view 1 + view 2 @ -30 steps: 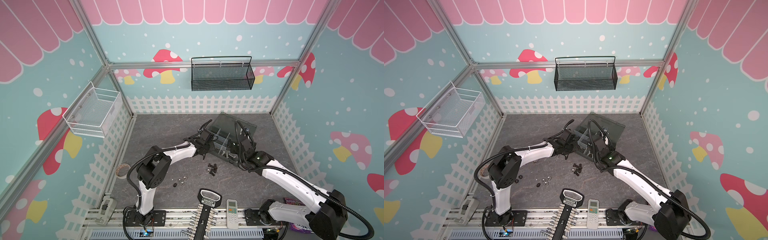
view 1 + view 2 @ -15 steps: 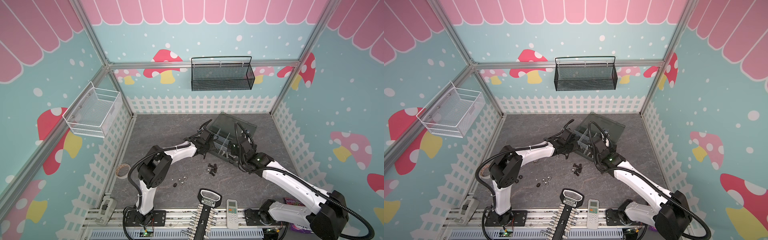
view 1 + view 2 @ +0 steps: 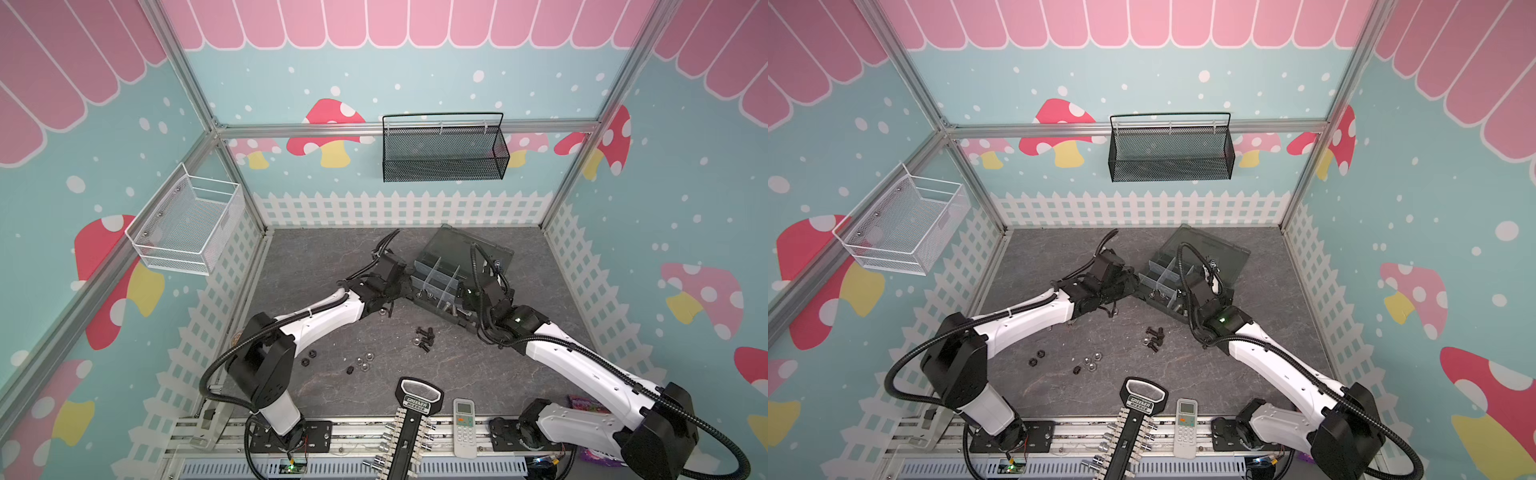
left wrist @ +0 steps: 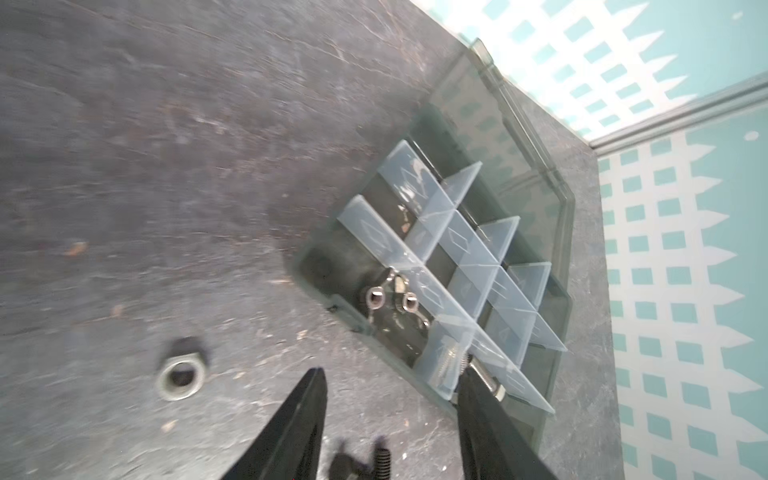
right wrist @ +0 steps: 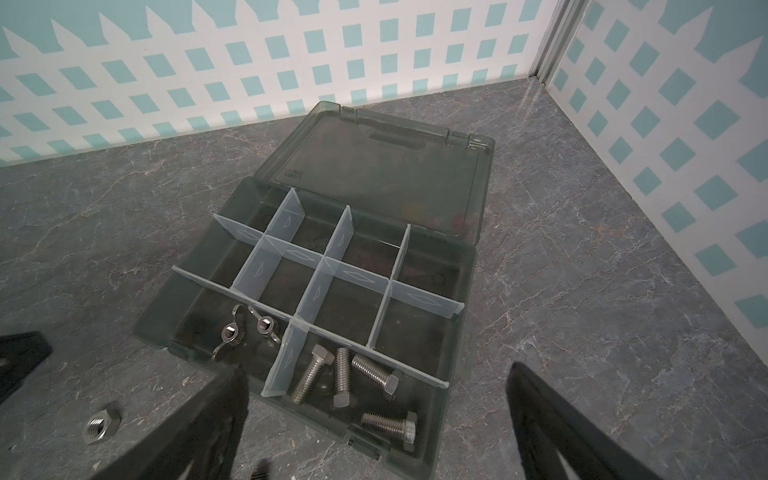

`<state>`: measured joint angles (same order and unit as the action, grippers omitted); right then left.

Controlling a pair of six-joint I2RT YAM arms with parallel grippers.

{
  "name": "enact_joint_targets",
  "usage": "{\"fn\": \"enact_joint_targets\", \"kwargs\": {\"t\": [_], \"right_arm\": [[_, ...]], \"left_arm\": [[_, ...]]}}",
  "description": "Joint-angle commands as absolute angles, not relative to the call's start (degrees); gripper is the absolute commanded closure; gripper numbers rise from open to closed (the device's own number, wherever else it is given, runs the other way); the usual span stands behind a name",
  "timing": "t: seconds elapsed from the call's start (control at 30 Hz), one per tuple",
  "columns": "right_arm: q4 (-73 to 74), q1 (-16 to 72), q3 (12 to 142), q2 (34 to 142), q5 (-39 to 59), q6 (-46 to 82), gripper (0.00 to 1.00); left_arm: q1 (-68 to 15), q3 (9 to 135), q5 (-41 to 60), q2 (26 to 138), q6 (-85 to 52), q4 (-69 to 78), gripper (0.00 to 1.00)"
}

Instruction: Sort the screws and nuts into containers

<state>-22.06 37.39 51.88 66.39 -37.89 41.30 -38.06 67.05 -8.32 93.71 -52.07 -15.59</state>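
Observation:
The containers are the compartments of a dark grey organiser box [image 3: 440, 266] [image 3: 1167, 266] [image 4: 552, 232] [image 5: 461, 299], lid open. Several silver hex screws [image 5: 376, 374] lie in one near compartment, two silver wing nuts [image 5: 232, 332] [image 4: 374, 297] in the one beside it. My left gripper [image 4: 390, 374] [image 3: 409, 286] [image 3: 1133, 282] hovers at the box's near-left corner, open and holding nothing. My right gripper [image 5: 376, 372] [image 3: 463, 299] stands open over the screw compartment, also holding nothing. A silver hex nut [image 4: 180, 374] [image 5: 99, 426] lies on the floor beside the box. Black screws [image 3: 424, 336] [image 3: 1154, 338] and loose nuts [image 3: 365, 359] [image 3: 1090, 361] lie nearer the front.
A socket rack [image 3: 411, 432] and a white remote [image 3: 464, 424] lie at the front edge. A black mesh basket [image 3: 444, 153] hangs on the back wall and a white wire basket [image 3: 187, 226] on the left wall. A purple packet [image 3: 582, 405] sits behind the right arm.
My left gripper's jaws have spread apart from shut while rising and drawing back to the left. The right arm has barely moved.

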Motion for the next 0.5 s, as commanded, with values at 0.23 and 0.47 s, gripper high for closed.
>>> {"fn": "enact_joint_targets", "kwargs": {"t": [0.23,0.47], "right_arm": [[-21.39,37.38,52.16,69.05,-36.61,42.88,0.02],[-21.45,37.35,52.97,71.17,-35.24,42.93,0.02]], "left_arm": [[-29.09,49.73,-17.14,80.94,-53.35,-25.77,0.32],[-21.07,42.79,-16.96,74.88,-51.81,-27.69,0.32]]}}
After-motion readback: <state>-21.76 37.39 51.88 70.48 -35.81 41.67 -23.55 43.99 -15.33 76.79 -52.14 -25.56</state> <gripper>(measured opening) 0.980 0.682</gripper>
